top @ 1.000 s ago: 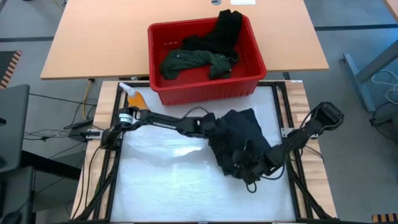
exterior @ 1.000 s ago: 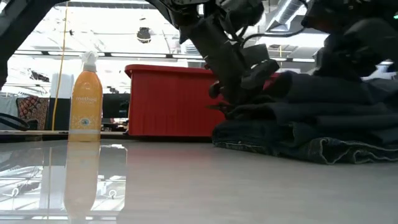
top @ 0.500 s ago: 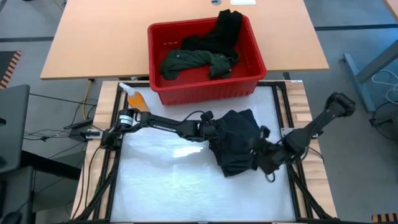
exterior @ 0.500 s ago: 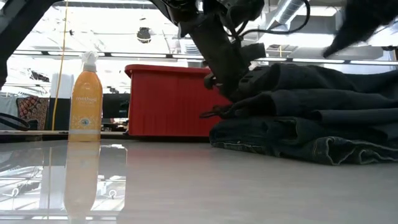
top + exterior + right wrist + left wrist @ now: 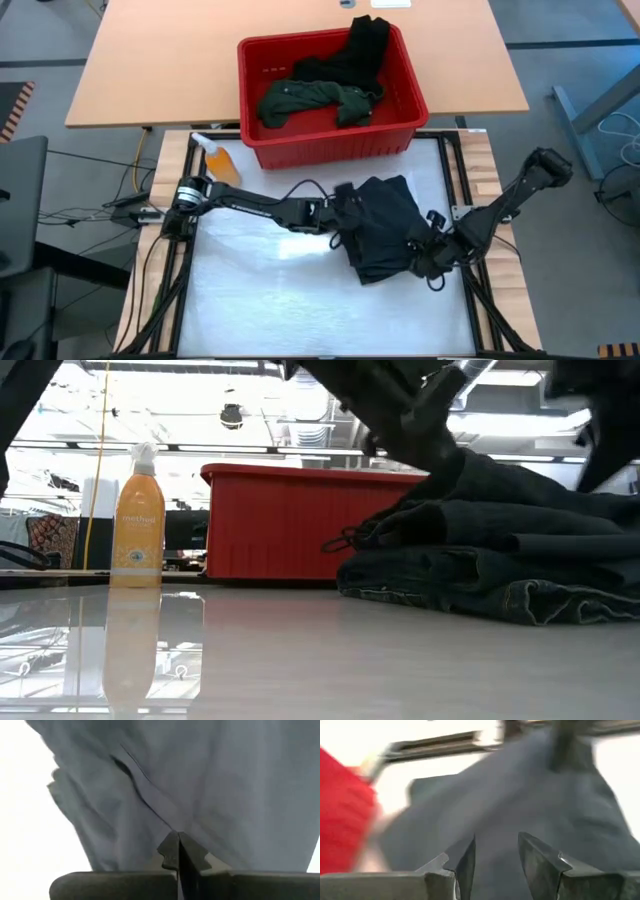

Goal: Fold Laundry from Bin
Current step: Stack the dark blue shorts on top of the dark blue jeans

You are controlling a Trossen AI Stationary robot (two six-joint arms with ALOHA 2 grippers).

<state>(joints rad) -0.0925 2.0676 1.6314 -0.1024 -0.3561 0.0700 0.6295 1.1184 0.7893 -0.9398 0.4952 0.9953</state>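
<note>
Folded dark navy jeans (image 5: 385,228) lie in a stack on the white table top, right of the middle; they also show in the low view (image 5: 480,550). My left gripper (image 5: 338,215) hangs open just above the stack's left edge, nothing between its fingers (image 5: 496,865). My right gripper (image 5: 422,255) is shut (image 5: 177,851), hovering close over the stack's near right corner. The red bin (image 5: 330,150) stands at the far edge and holds a dark green shirt (image 5: 300,98) and a black piece (image 5: 365,45) of laundry.
An orange spray bottle (image 5: 218,160) stands at the table's far left corner, left of the bin. Bare white table top (image 5: 270,300) stretches left of and in front of the jeans. A tan desk (image 5: 150,70) stands behind the bin.
My left gripper has risen off the left end of the jeans stack, rolling somewhat. My right gripper, shut, has lifted and pulled back toward the right edge. The jeans stay folded where they were.
</note>
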